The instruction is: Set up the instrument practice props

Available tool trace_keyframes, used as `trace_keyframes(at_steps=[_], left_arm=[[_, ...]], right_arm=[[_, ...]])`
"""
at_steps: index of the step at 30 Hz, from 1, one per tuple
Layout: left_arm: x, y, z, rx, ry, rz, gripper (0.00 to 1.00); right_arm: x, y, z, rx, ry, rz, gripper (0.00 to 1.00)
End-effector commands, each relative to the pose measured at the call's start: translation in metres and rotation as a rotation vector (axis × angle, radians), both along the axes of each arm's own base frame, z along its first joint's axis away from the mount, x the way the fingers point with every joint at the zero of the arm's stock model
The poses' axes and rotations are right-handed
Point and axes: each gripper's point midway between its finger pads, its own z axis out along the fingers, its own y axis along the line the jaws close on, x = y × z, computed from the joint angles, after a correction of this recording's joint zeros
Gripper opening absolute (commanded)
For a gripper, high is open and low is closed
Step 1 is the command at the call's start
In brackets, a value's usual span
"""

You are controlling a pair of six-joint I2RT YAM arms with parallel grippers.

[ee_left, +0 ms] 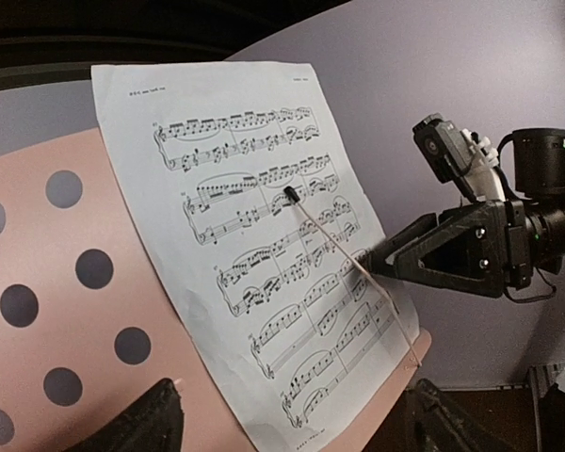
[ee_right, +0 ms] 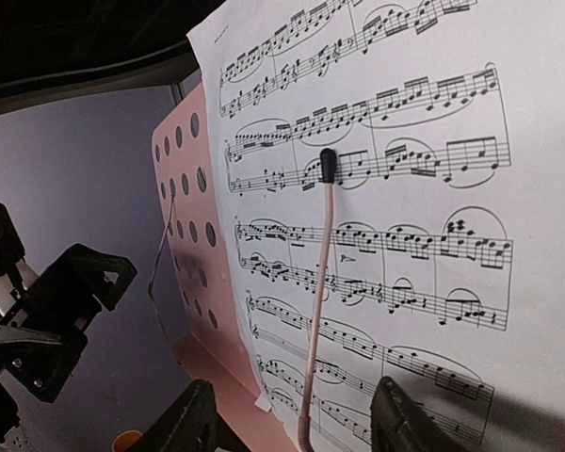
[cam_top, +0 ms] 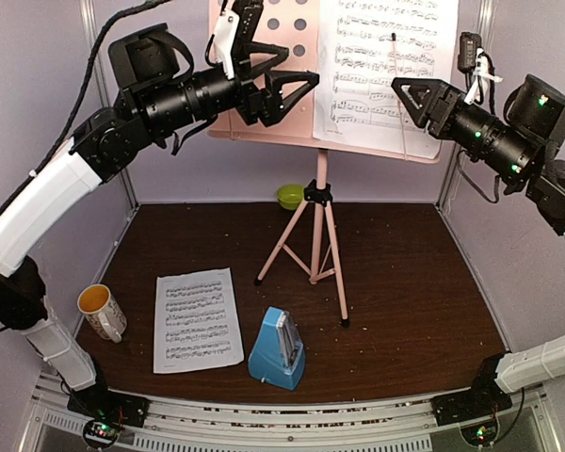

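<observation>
Top external: dark table (cam_top: pixel 405 282), lilac walls (cam_top: pixel 198 174); left fingers (cam_top: pixel 299 81) and right fingers (cam_top: pixel 399 88) spread apart, empty.

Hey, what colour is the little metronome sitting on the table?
Blue. The metronome shows best in the top external view.

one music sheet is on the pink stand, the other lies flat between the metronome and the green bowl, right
Not the bowl: in the top view the flat sheet lies between the metronome and the white mug.
</observation>
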Motion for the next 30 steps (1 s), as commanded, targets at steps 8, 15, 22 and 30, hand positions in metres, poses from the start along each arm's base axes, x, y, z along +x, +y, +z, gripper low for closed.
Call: trace_keyframes(at_steps=[8,15,22,30], left_arm=[[0.012,0.099,-0.059,-0.121,0.369,0.189,0.86],[0.063,0.181,-0.143,-0.222,0.764,0.389,0.85],[0.097,0.234,-0.256,-0.166,1.157,0.601,0.87],[0.093,0.268,-0.37,-0.036,1.418,0.816,0.88]], right_arm=[[-0.029,-0.03,0.01,0.006,-0.043,-0.002,0.75],[-0.038,-0.037,-0.031,-0.068,0.079,0.016,0.8],[-0.047,-0.055,-0.096,-0.094,0.247,-0.012,0.8],[-0.051,-0.07,-0.168,-0.095,0.401,-0.061,0.81]])
